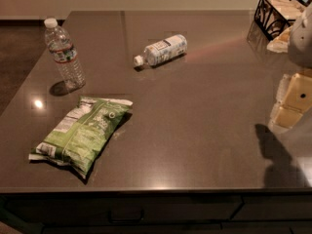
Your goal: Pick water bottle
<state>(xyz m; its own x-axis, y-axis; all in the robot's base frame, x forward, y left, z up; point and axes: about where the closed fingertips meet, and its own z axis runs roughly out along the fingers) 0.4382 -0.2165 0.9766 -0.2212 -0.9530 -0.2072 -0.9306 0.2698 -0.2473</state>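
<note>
The water bottle stands upright near the far left corner of the worktop, close to the left edge. Its white cap is on and a narrow red-and-white band runs round its upper body. It touches nothing else.

Just in front of it, toward the near edge, a green snack bag lies flat, its upper end near the bottle's base but apart from it. To the right, toward the back of the worktop, a second bottle wrapped in a white label lies on its side, well apart, with its cap pointing left. A black wire basket holding pale packets sits at the far right corner.

The gripper, pale yellow, hangs at the right edge of the view over the worktop's right side, well apart from the water bottle. Whether it is spread or closed is not clear from this angle. The stretch of worktop between it and the water bottle runs between the lying bottle and the snack bag. A dark shadow falls on the worktop below the gripper.
</note>
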